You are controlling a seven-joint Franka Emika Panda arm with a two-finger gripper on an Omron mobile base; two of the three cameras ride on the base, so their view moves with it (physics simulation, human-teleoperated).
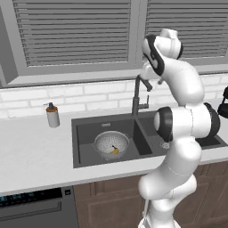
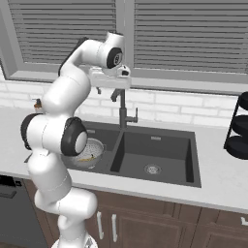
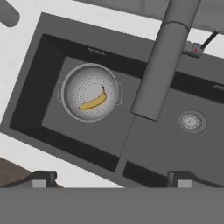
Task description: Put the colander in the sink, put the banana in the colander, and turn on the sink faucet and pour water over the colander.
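No writing or brand can be read on any object. The colander [image 3: 89, 92], a round perforated metal bowl with two small handles, sits in the left basin of the dark matte sink [image 3: 52, 131]. The curved yellow banana [image 3: 93, 101] lies inside it. The hand [image 3: 111, 179] hangs released above the sink, beside the smooth tube-shaped sink faucet [image 3: 159, 65], holding nothing. A white soap bottle [image 1: 53, 116] stands on the pale bench [image 1: 31, 151].
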